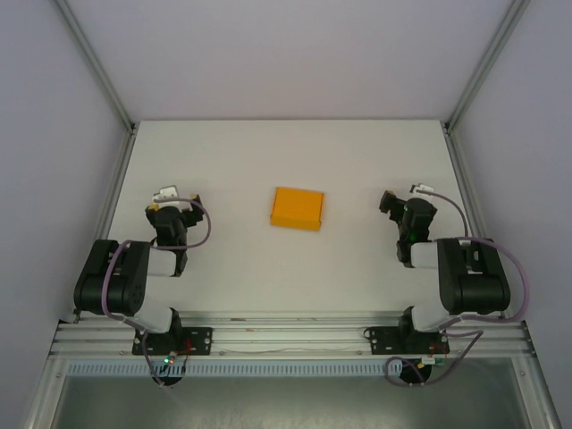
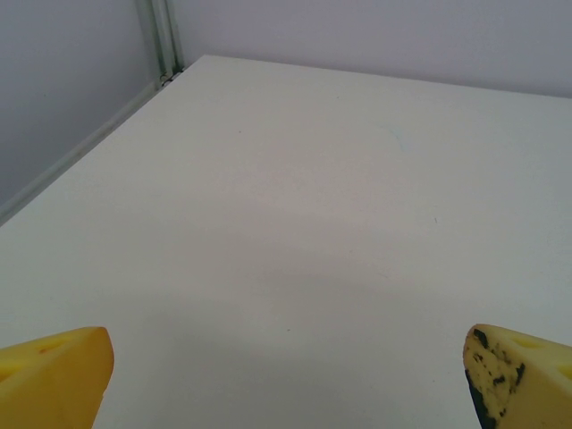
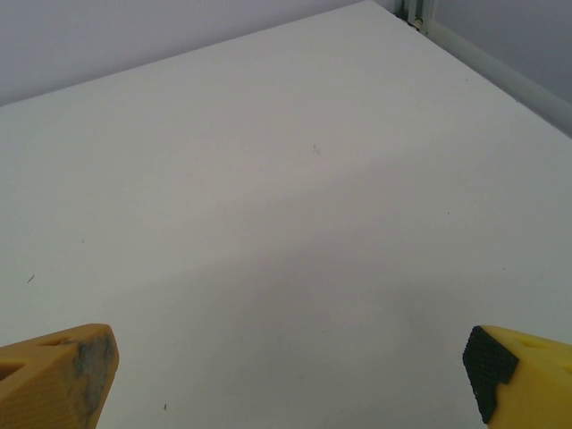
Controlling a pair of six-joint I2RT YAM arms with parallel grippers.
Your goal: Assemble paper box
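The paper box is a small closed orange-yellow rectangular box lying on the white table, midway between the two arms. My left gripper rests well to its left, folded back near its base. In the left wrist view its yellow fingertips stand wide apart with bare table between them, so the left gripper is open. My right gripper sits well to the box's right. Its yellow fingertips are also far apart over bare table, and the right gripper is open and holds nothing.
Grey walls and aluminium frame posts enclose the table on three sides. A post foot marks the far left corner, another post foot the far right corner. A rail with both arm bases runs along the near edge.
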